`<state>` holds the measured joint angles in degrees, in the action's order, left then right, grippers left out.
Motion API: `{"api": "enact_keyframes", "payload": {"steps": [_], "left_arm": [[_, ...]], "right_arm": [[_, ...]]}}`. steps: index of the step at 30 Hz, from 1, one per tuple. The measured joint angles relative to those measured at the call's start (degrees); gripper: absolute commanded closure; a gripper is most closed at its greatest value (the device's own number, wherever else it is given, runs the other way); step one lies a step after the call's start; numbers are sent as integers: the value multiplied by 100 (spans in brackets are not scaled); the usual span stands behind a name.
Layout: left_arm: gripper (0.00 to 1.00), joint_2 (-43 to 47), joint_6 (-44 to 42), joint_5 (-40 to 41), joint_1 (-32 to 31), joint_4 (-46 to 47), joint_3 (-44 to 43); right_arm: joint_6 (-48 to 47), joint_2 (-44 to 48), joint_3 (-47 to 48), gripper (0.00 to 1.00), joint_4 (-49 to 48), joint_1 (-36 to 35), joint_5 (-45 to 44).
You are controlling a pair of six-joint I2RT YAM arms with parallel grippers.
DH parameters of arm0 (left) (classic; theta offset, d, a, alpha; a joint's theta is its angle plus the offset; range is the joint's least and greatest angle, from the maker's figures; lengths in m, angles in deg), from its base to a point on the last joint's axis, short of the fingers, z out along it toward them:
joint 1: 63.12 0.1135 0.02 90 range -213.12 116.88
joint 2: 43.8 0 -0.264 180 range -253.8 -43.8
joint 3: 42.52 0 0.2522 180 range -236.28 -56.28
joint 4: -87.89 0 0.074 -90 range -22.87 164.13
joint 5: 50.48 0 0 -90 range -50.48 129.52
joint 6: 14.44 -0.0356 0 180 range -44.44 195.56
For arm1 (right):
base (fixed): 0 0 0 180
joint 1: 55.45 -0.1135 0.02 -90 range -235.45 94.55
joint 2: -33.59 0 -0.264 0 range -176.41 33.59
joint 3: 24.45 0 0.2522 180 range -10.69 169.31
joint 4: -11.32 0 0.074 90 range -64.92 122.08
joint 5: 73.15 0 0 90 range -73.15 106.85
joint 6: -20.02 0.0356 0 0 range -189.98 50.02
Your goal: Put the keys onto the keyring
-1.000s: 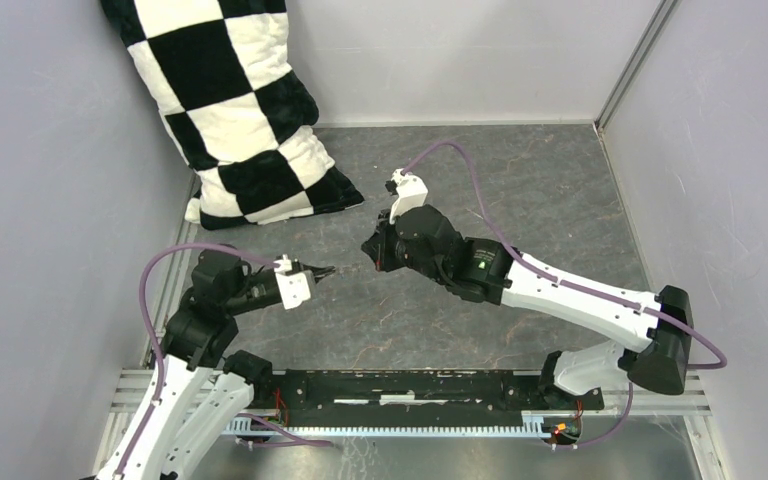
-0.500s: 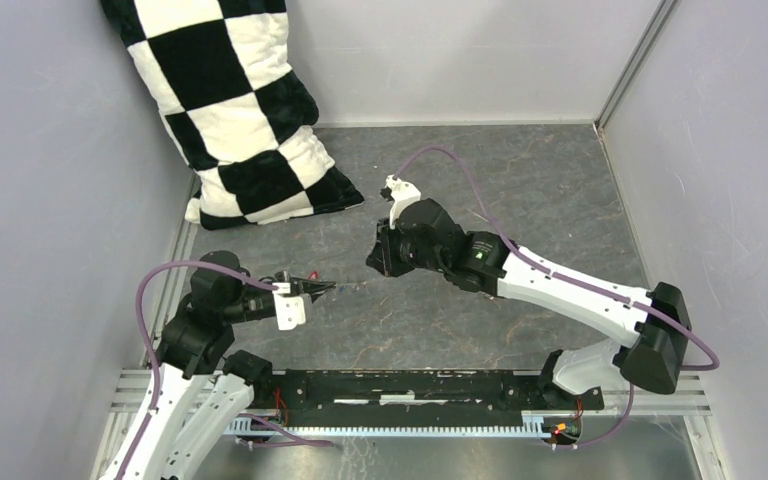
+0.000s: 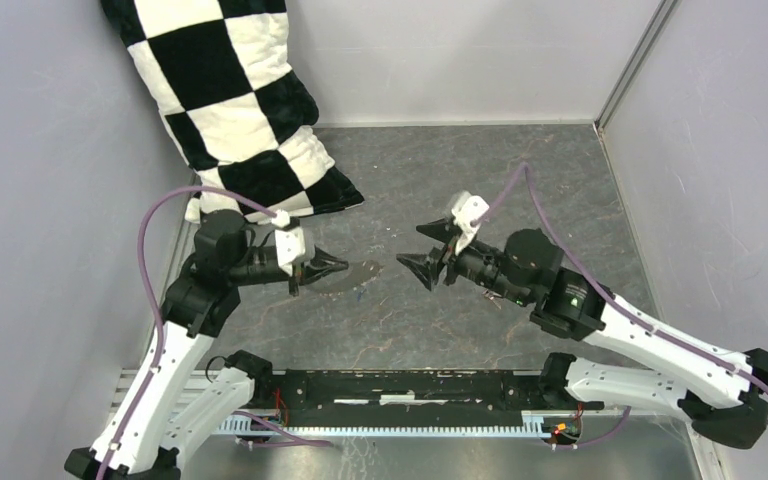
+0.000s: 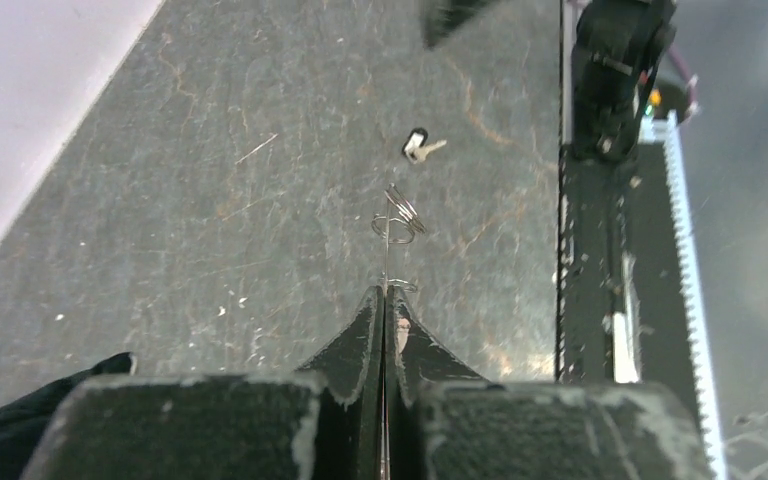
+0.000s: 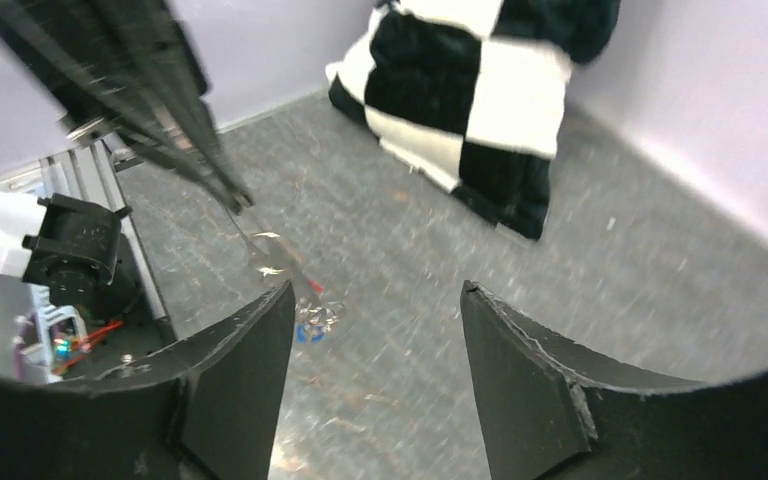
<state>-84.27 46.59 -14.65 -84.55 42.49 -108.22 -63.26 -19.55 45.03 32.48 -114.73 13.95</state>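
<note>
Keyring, held edge-on over table
Left gripper (image 4: 385, 293) jaws clamped on keyring (image 4: 387, 250) wire. Dark-and-white key (image 4: 416, 146) lies apart on table (image 4: 210, 200). Right gripper (image 5: 375, 292) jaws apart, empty, facing keyring.

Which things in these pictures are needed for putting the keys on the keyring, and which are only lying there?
For the job:
- keyring, pinched in the left fingers
- dark key with white, on the table
- red and blue keys, near the keyring
- right fingers, open

Just lying about:
- checkered pillow, in the far left corner
</note>
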Motion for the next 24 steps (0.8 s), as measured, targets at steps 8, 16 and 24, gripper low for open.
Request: {"api": "enact_keyframes", "payload": {"steps": [8, 16, 24], "left_arm": [[98, -426, 2164, 179, 2, 988, -313], [98, -411, 2872, 374, 2, 1252, -361], [98, -402, 3145, 428, 2, 1255, -363]], "right_arm": [[-2463, 50, -188, 30, -726, -1432, -645], [-4487, -472, -710, 39, -1803, -2776, -2583], [-5790, -994, -1045, 49, -3233, -3034, -3556]]}}
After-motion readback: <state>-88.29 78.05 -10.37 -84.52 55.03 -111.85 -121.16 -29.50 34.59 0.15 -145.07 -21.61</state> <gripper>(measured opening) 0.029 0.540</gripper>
